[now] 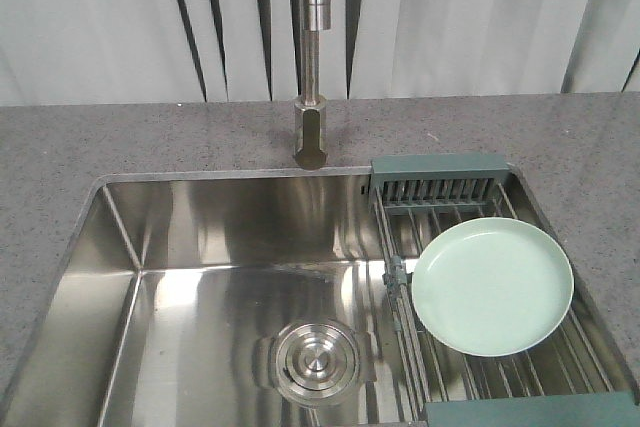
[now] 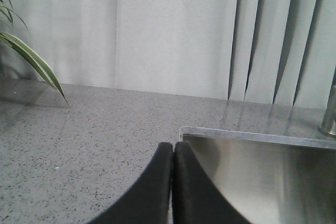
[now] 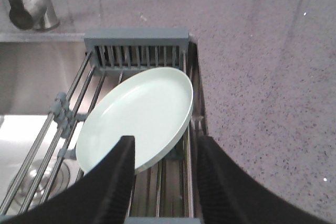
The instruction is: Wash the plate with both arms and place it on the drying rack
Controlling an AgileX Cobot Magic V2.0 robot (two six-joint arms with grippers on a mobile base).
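The pale mint-green plate (image 1: 492,286) lies on the steel rods of the drying rack (image 1: 433,181) over the right end of the sink. In the right wrist view the plate (image 3: 139,115) sits just ahead of my right gripper (image 3: 165,144), which is open with nothing between its fingers; the plate's near edge is level with the left fingertip (image 3: 126,145). The drying rack (image 3: 136,42) shows its slotted grey-green end piece beyond the plate. My left gripper (image 2: 174,146) is shut and empty, hovering over the countertop at the sink's left corner. Neither arm shows in the front view.
A steel faucet (image 1: 313,57) rises behind the sink (image 1: 180,247), whose round drain (image 1: 316,360) is at the bottom. Grey speckled countertop (image 1: 90,137) surrounds the basin. A plant's leaves (image 2: 26,56) hang at the left. Curtains close the back.
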